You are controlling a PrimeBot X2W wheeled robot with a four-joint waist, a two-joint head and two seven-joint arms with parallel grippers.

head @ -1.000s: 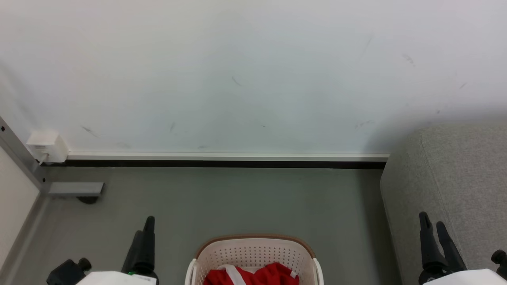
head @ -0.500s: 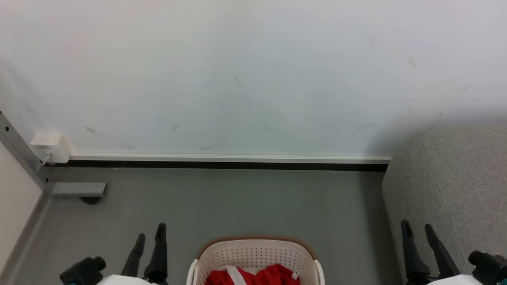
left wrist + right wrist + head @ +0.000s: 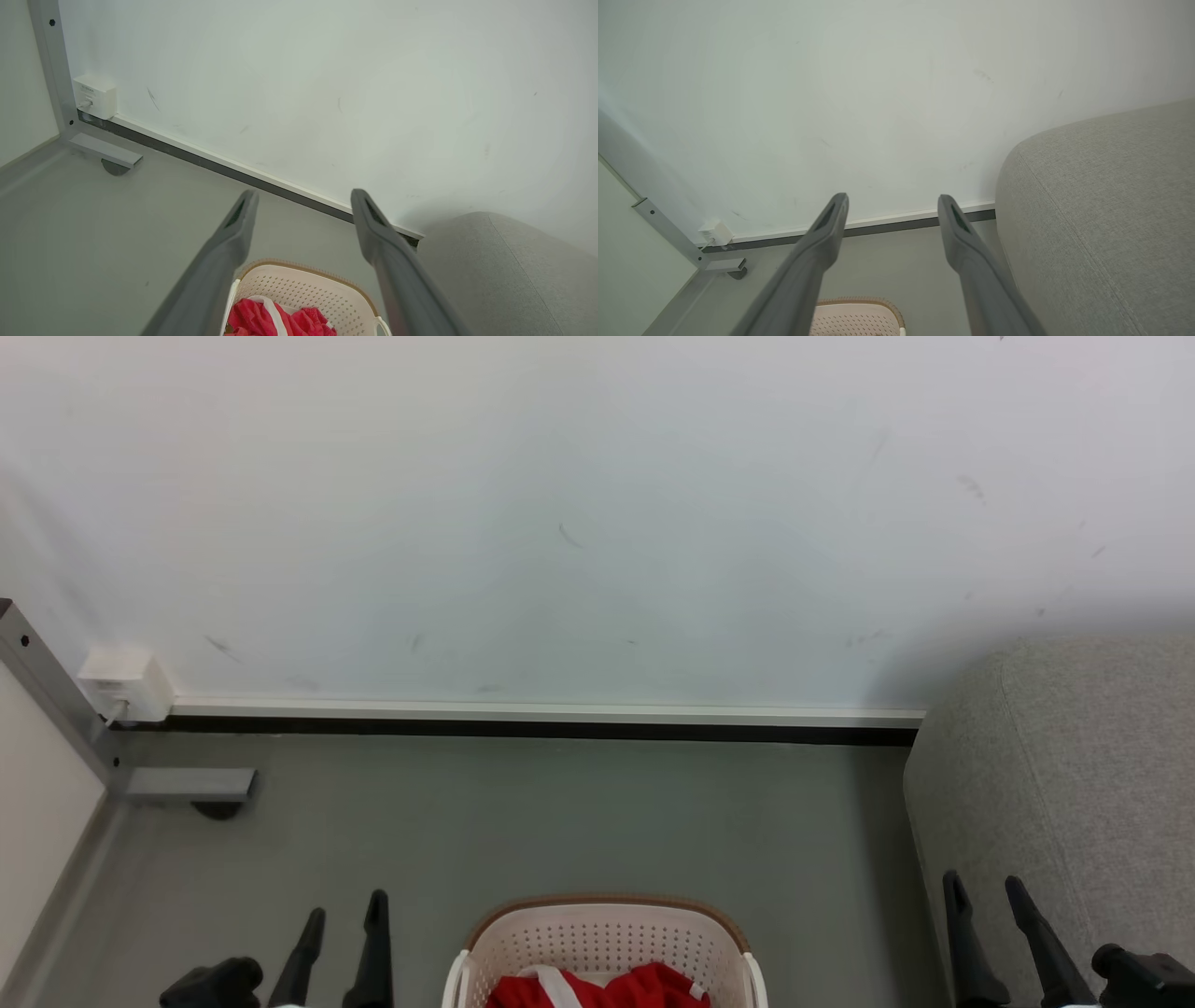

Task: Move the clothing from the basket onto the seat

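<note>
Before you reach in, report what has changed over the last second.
The left gripper turned at the wrist, so its fingers now show side by side, and sank in the head view; the right gripper sank and slid slightly left. Both are open, holding nothing. The basket, red clothing and sofa stayed put; the camera drifted slightly.

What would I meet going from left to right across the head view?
wall box → left gripper → basket → right gripper
</note>
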